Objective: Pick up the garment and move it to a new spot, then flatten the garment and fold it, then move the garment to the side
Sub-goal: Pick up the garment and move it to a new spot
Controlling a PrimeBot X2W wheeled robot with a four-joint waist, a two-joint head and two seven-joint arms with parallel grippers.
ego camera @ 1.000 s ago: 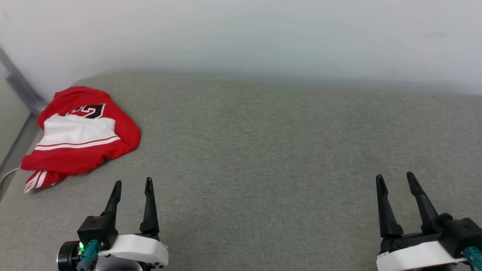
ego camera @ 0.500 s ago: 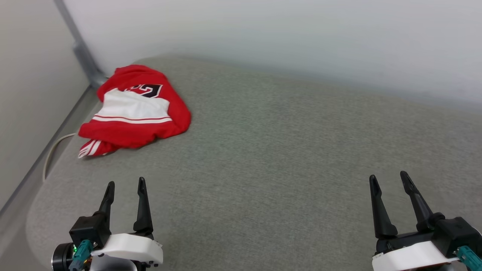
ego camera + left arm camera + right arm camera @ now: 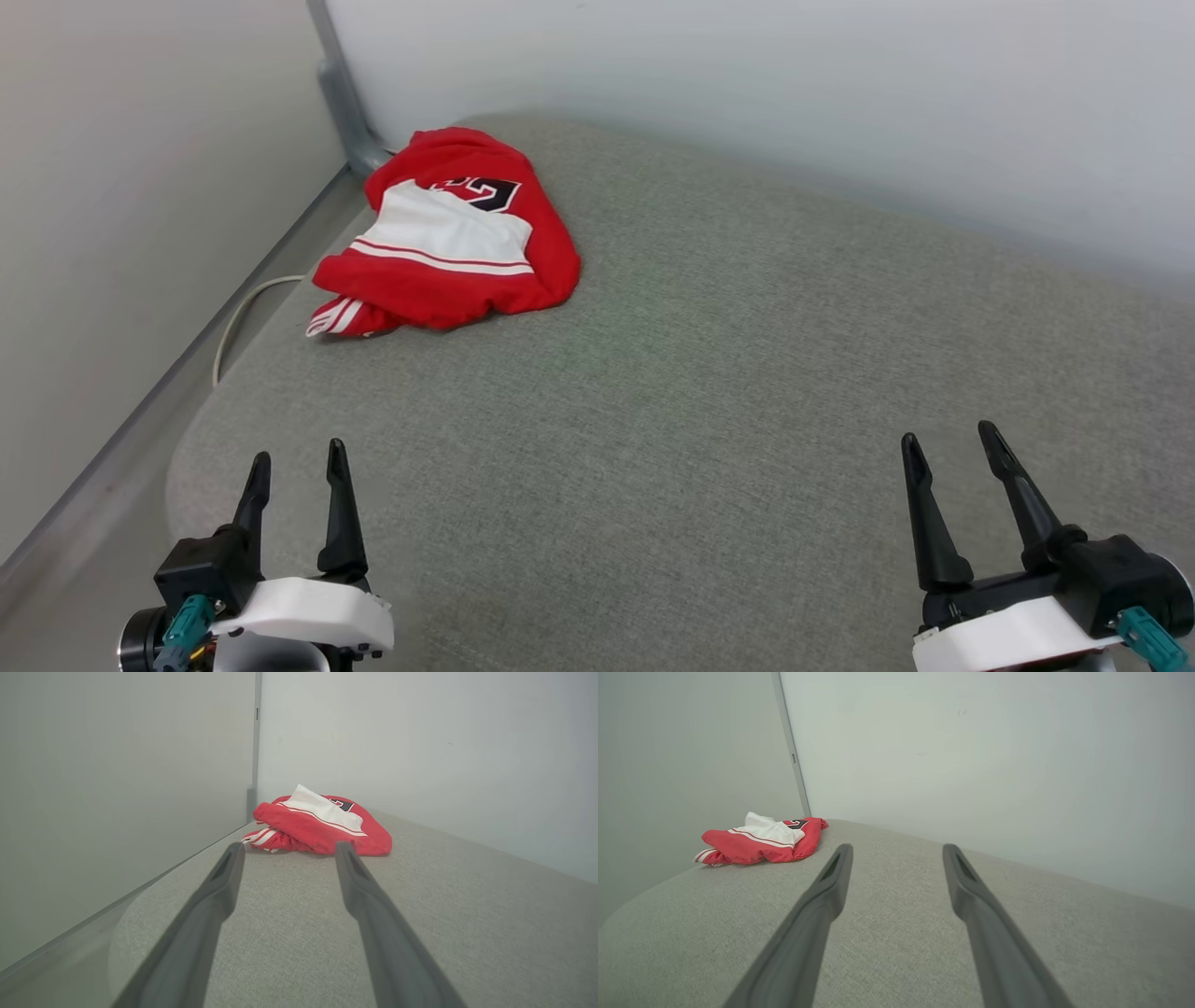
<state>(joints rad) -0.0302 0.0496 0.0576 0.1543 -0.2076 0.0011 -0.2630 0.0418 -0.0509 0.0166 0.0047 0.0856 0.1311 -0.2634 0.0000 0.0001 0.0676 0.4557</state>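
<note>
The garment [image 3: 448, 243] lies crumpled in a heap at the far left corner of the grey pad [image 3: 709, 392], close to the corner post [image 3: 341, 89] and well apart from both grippers. A white panel with a thin red stripe faces up, ringed by red cloth. Part of a black print [image 3: 487, 191] shows at the far edge, and a striped cuff [image 3: 329, 322] pokes out at the near left end. A pale cable [image 3: 233, 322] curves along the pad's left edge. The left gripper [image 3: 298, 451] hovers at the near left, its 2 fingers spread wide and empty. The right gripper [image 3: 946, 433], at the near right, is also wide and empty.
</note>
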